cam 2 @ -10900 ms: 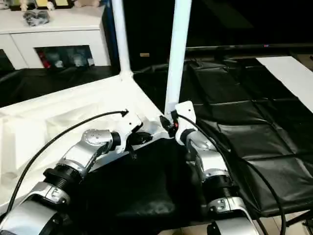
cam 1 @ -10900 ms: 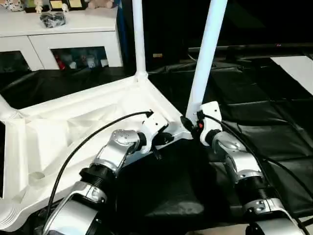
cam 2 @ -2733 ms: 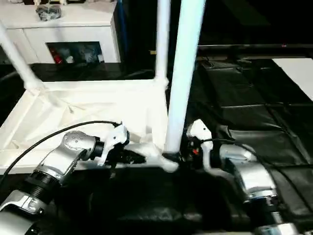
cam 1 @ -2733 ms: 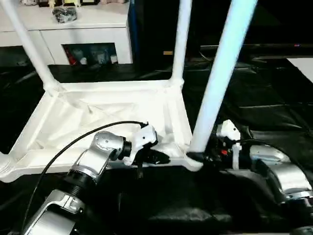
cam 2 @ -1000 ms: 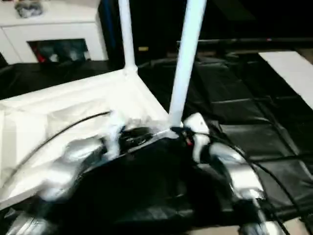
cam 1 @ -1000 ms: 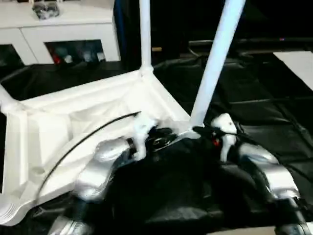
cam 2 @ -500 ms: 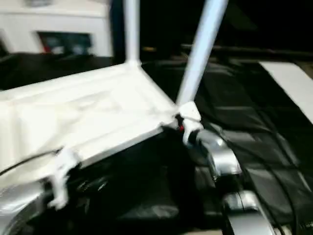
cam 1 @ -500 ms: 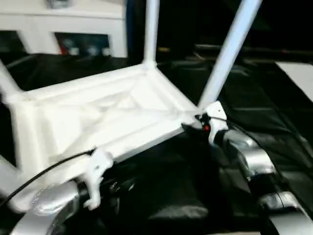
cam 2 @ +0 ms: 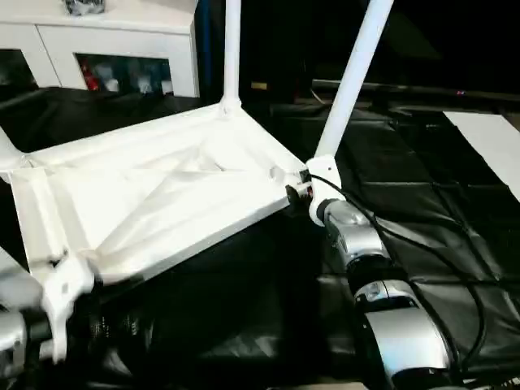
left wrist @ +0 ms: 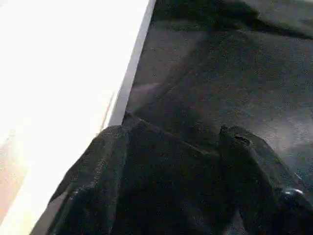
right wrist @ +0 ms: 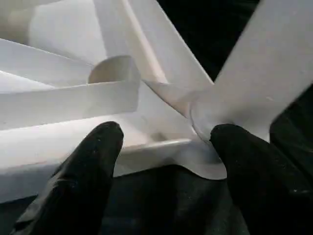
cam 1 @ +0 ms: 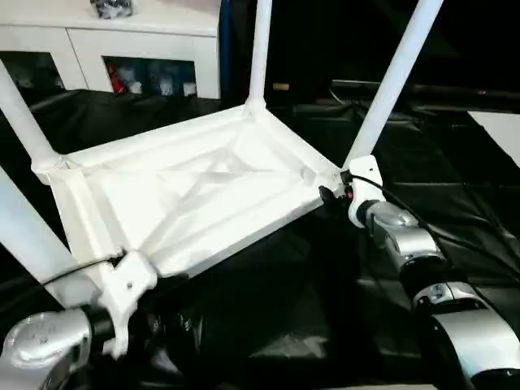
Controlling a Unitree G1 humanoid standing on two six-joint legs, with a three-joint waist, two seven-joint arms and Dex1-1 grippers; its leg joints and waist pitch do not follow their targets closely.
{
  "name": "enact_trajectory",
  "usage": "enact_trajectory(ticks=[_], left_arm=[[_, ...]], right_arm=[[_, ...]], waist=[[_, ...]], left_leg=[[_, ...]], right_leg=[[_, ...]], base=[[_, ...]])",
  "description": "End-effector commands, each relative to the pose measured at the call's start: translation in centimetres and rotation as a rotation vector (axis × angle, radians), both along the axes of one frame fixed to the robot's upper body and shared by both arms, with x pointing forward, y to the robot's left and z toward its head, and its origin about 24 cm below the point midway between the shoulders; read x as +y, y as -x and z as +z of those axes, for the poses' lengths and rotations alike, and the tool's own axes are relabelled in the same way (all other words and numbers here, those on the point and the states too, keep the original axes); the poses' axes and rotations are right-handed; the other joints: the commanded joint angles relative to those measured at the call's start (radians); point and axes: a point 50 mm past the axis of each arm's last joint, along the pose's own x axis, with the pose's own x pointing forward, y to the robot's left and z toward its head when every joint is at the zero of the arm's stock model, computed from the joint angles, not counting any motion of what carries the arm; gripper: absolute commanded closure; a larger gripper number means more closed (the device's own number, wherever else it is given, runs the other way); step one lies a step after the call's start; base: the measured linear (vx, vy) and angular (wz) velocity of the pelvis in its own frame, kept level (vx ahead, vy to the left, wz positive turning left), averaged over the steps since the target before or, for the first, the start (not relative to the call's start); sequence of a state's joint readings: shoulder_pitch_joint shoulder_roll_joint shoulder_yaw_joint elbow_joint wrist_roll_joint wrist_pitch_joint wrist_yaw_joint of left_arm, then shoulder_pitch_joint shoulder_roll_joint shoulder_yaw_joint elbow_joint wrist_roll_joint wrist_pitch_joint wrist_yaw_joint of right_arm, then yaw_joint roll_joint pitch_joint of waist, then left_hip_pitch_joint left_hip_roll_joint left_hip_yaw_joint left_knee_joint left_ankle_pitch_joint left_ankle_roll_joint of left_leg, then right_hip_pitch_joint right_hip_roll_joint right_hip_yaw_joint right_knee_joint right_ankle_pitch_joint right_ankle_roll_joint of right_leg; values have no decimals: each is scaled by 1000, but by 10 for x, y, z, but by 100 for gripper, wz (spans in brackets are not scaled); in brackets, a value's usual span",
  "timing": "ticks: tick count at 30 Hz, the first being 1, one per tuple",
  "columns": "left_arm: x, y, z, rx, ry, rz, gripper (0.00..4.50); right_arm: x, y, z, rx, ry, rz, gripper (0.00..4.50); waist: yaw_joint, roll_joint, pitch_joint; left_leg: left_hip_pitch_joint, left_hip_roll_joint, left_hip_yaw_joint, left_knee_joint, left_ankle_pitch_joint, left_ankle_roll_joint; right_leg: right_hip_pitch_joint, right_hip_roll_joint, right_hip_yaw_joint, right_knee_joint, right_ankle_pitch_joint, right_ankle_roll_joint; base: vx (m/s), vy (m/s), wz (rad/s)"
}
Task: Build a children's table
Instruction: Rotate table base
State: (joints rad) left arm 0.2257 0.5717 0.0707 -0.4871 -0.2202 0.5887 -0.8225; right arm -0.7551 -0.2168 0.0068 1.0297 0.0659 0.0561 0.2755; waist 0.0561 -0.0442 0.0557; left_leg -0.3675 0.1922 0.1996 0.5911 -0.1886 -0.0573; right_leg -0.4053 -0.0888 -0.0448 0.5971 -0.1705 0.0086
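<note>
The children's table lies upside down, its white ribbed tabletop [cam 1: 187,195] tilted over the black mat. A leg stands in each corner socket: far [cam 1: 259,49], right [cam 1: 395,81], left [cam 1: 20,114] and near left [cam 1: 32,244]. My right gripper [right wrist: 167,131] is open, its black fingers [right wrist: 98,147] straddling the right corner socket [cam 1: 329,175] where that leg enters. My left gripper [left wrist: 175,132] is open with nothing between its fingers, just below and beside the tabletop's near edge [left wrist: 132,83]. The left arm [cam 1: 126,292] sits at the bottom left.
A white cabinet with glass doors [cam 1: 122,41] stands at the back left. Black padded mat [cam 1: 455,203] covers the ground around the table. A white sheet [cam 1: 504,130] lies at the far right. A black cable [cam 1: 422,227] runs along my right forearm.
My left gripper has let go of the tabletop's near edge, opened and drawn back to the bottom left. The right gripper stays at the corner socket. The camera has shifted.
</note>
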Motion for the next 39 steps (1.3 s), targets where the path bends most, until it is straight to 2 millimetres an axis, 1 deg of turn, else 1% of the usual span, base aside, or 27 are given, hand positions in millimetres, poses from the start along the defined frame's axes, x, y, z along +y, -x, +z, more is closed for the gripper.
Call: enact_trajectory(ticks=[1, 2, 3, 4, 5, 6, 7, 8, 9, 10, 13, 14, 15, 16, 17, 18, 19, 20, 23, 28, 30, 34, 35, 37, 38, 39], left_arm=[[8, -9, -1, -3, -71, 52, 90], [9, -11, -2, -5, -87, 61, 65], [10, -12, -3, -8, -98, 69, 54], [10, -14, -4, -15, -108, 74, 51], [10, -15, -5, -18, -114, 76, 51], [9, -17, -5, -23, -123, 72, 44], [9, -19, -6, -37, -143, 73, 28], [9, -21, -7, -47, -161, 76, 12], [9, -24, -8, -61, -182, 79, 6], [9, -25, -8, -68, -191, 79, 8], [5, -33, -10, -84, -208, 73, 4], [4, -36, -10, -97, -211, 78, 4], [3, -39, -10, -110, -218, 84, 4], [3, -41, -10, -119, -223, 87, 4], [5, -47, -8, -155, -249, 109, 4], [5, -47, -8, -155, -249, 109, 4], [7, -53, -6, -189, -269, 130, 4], [8, -56, -4, -208, -276, 144, 4], [11, -63, -1, -240, -286, 184, 4], [17, -67, -6, -249, -373, 185, 4], [20, -70, -8, -267, -424, 188, 4], [20, -73, -8, -297, -453, 207, 4], [19, -74, -8, -305, -457, 207, 4], [19, -74, -8, -320, -466, 213, 4], [20, -74, -8, -328, -471, 218, 4], [21, -75, -7, -345, -476, 238, 4]], right_arm=[[-12, 0, -2, 8, 31, -43, 105], [-14, 0, -2, 7, 35, -48, 105], [-15, 0, -2, 5, 36, -52, 105], [-16, 0, -2, 3, 35, -55, 105], [-16, 0, -1, 1, 35, -57, 105], [-17, 0, -1, -2, 36, -60, 105], [-18, -1, 0, -5, 39, -62, 105], [-18, -1, 0, -9, 41, -63, 105], [-18, -1, 1, -13, 43, -63, 105], [-18, -1, 1, -14, 43, -63, 105], [-17, -2, 2, -22, 48, -58, 105], [-16, -3, 3, -24, 49, -56, 105], [-16, -3, 3, -27, 50, -54, 105], [-15, -3, 3, -28, 51, -52, 105], [-14, -4, 4, -32, 53, -48, 105], [-14, -4, 4, -32, 53, -48, 105], [-13, -4, 5, -35, 53, -45, 105], [-12, -5, 5, -37, 53, -43, 105], [-11, -5, 5, -40, 56, -35, 105], [-11, -4, 4, -42, 63, -19, 105], [-10, -3, 4, -49, 58, 3, 105], [-12, -1, 3, -54, 52, 10, 105], [-12, -1, 3, -55, 50, 10, 105], [-13, 0, 3, -58, 47, 12, 105], [-14, 1, 3, -59, 46, 13, 105], [-14, 1, 2, -60, 44, 17, 105]], waist=[[-8, 26, -53], [-7, 30, -54], [-8, 26, -54], [-8, 26, -54], [-9, 32, -55], [-11, 33, -55], [-11, 31, -56], [-11, 32, -57], [-12, 31, -58], [-13, 31, -59], [-18, 29, -61], [-19, 29, -61], [-21, 27, -61], [-21, 28, -62], [-21, 27, -63], [-21, 28, -62], [-21, 28, -63], [-22, 28, -63], [-22, 29, -63], [-22, 30, -66], [-23, 29, -66], [-23, 30, -65], [-22, 32, -65], [-22, 30, -65], [-22, 32, -65], [-22, 31, -65]], left_leg=[[23, 32, -17, -82, -382, -55], [25, 29, -17, -81, -391, -56], [20, 30, -19, -81, -389, -54], [19, 30, -20, -81, -386, -53], [19, 29, -21, -81, -386, -53], [22, 28, -20, -79, -389, -53], [22, 28, -19, -77, -388, -50], [16, 28, -21, -78, -372, -46], [16, 28, -20, -78, -368, -44], [18, 28, -20, -76, -360, -41], [14, 28, -19, -73, -334, -32], [14, 28, -18, -72, -330, -30], [13, 27, -17, -71, -331, -29], [13, 27, -17, -69, -327, -28], [10, 27, -18, -69, -317, -26], [11, 26, -17, -69, -318, -22], [14, 26, -16, -68, -321, -22], [11, 26, -17, -68, -321, -22], [11, 27, -18, -68, -319, -27], [11, 28, -19, -67, -312, -22], [10, 28, -18, -66, -312, -17], [11, 28, -17, -65, -311, -17], [12, 28, -18, -66, -314, -18], [11, 28, -18, -66, -317, -20], [11, 29, -19, -66, -316, -20], [11, 28, -18, -66, -318, -19]], right_leg=[[13, -31, 33, -71, -334, -148], [14, -30, 32, -70, -335, -153], [19, -31, 32, -70, -339, -152], [20, -32, 31, -69, -341, -152], [19, -32, 31, -69, -341, -152], [17, -30, 31, -71, -346, -154], [17, -30, 31, -72, -343, -156], [22, -32, 31, -68, -331, -159], [22, -32, 30, -68, -329, -160], [21, -32, 31, -67, -316, -166], [25, -33, 31, -61, -285, -185], [24, -32, 31, -60, -283, -191], [23, -31, 31, -60, -287, -192], [24, -33, 32, -59, -287, -193], [27, -34, 31, -58, -282, -192], [24, -31, 31, -61, -288, -190], [22, -31, 31, -60, -287, -191], [24, -31, 31, -60, -289, -191], [24, -31, 30, -57, -286, -193], [24, -31, 30, -55, -264, -199], [24, -32, 30, -56, -259, -203], [24, -32, 31, -55, -256, -210], [24, -32, 30, -55, -264, -210], [24, -33, 30, -56, -269, -209], [24, -32, 30, -56, -266, -207], [23, -32, 30, -57, -267, -207]], base=[[0, 0, 0], [0, 0, 0], [0, 0, 0], [0, 0, 0], [0, 0, 0], [0, 0, 0], [0, 0, 0], [0, 0, 0], [0, 0, 0], [0, 0, 0], [0, 0, 0], [0, 0, 0], [0, 0, 0], [0, 0, 0], [0, 0, 0], [0, 0, 0], [0, 0, 0], [0, 0, 0], [0, 0, 0], [0, 0, 0], [0, 0, 0], [0, 0, 0], [0, 0, 0], [0, 0, 0], [0, 0, 0], [0, 0, 0]])
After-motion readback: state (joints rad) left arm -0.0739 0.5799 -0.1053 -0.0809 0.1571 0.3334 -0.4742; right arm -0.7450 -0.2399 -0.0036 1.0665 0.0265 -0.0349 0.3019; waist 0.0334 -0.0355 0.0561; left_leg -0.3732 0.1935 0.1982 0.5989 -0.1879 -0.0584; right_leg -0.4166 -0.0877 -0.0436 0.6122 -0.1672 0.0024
